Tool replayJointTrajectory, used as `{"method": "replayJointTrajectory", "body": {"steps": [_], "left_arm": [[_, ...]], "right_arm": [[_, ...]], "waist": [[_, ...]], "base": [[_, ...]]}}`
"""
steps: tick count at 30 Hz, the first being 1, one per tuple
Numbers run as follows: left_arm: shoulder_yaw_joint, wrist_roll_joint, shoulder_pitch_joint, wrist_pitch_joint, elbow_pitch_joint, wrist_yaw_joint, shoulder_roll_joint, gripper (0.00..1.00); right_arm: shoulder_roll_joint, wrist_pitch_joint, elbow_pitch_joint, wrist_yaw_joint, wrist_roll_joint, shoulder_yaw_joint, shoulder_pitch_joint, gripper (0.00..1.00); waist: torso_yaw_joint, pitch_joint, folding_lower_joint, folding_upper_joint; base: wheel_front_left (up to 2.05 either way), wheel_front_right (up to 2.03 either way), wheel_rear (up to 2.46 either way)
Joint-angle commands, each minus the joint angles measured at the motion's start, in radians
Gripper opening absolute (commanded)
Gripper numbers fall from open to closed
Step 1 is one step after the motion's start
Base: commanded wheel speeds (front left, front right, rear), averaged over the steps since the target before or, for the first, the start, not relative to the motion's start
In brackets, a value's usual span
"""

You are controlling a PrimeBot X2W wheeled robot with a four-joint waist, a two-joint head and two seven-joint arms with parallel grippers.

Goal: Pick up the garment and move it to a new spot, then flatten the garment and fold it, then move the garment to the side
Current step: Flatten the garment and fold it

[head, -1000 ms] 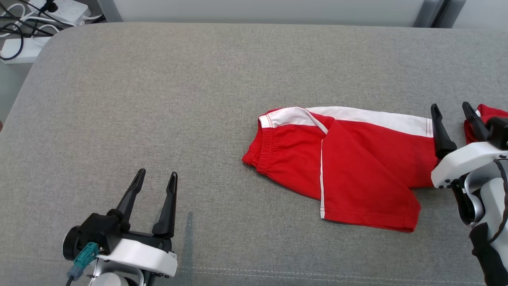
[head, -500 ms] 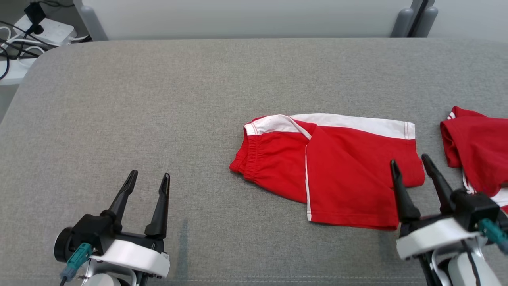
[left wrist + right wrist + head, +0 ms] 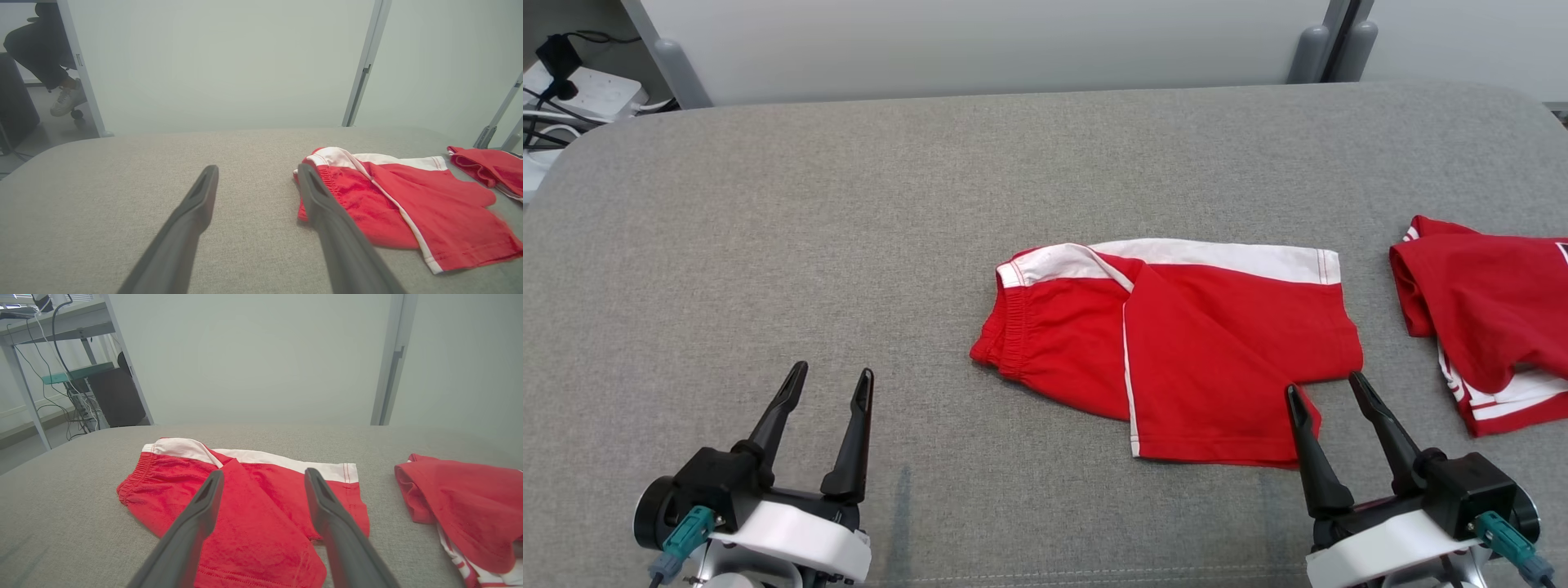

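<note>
1. Start at the bottom of the head view: your left gripper (image 3: 834, 369) sits lower left, fingers spread wide and empty, over the bare grey table (image 3: 768, 245).
2. Lower right, your right gripper (image 3: 1323, 384) is just as wide and holds nothing. Its inner fingertip overlaps the near right corner of the red shorts (image 3: 1176, 343) in the picture, but you can't tell whether it touches the cloth.
3. The shorts lie centre-right of the frame, flat, with one leg lapped over the other. Their long axis runs left to right, with the waistband at the left end and the white-banded hem at the right.
4. Here's the relation that counts: the shorts lie mostly to the left and a little up-frame of the right fingers, but well off to the right of the left fingers. The right arm is clearly the nearer one.
5. They look folded already, so I'd judge that moving them to the side is what's left.
6. At the right edge lies a second red garment (image 3: 1486, 310), apart from the shorts. Mind it.
7. Far upper left, a power strip (image 3: 580, 90) sits beyond the table.
</note>
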Motion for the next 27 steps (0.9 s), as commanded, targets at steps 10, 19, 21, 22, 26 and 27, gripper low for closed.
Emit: {"method": "replayJointTrajectory", "body": {"steps": [10,19,21,22,26,27], "left_arm": [[-0.026,0.009,-0.132,0.059,-0.018,-0.029,0.009,1.0],[-0.097,-0.052,-0.389,0.203,0.226,-0.123,-0.054,1.0],[-0.099,-0.066,-0.437,0.228,0.3,-0.133,-0.059,1.0],[-0.097,-0.074,-0.459,0.236,0.335,-0.137,-0.062,1.0],[-0.083,-0.096,-0.526,0.262,0.466,-0.14,-0.06,1.0],[-0.078,-0.1,-0.538,0.268,0.495,-0.138,-0.06,1.0]], "right_arm": [[0.0,0.009,-0.057,0.003,-0.009,0.031,-0.012,1.0],[0.01,0.002,-0.078,0.003,0.005,0.047,-0.024,1.0],[0.012,-0.001,-0.074,0.003,0.009,0.049,-0.029,1.0],[0.013,-0.003,-0.073,0.003,0.011,0.049,-0.031,1.0],[0.016,-0.012,-0.059,0.003,0.019,0.047,-0.038,1.0],[0.016,-0.015,-0.057,0.003,0.021,0.047,-0.039,1.0]], "waist": [[-0.017,0.018,0.0,-0.0001],[-0.115,0.069,0.0,-0.0001],[-0.142,0.081,0.0,-0.0001],[-0.155,0.086,0.0,-0.0001],[-0.194,0.102,0.0,-0.0001],[-0.2,0.106,0.0,-0.0001]], "base": [[0.0,0.0,0.0],[0.0,0.0,0.0],[0.0,0.0,0.0],[0.0,0.0,0.0],[0.0,0.0,0.0],[0.0,0.0,0.0]]}}
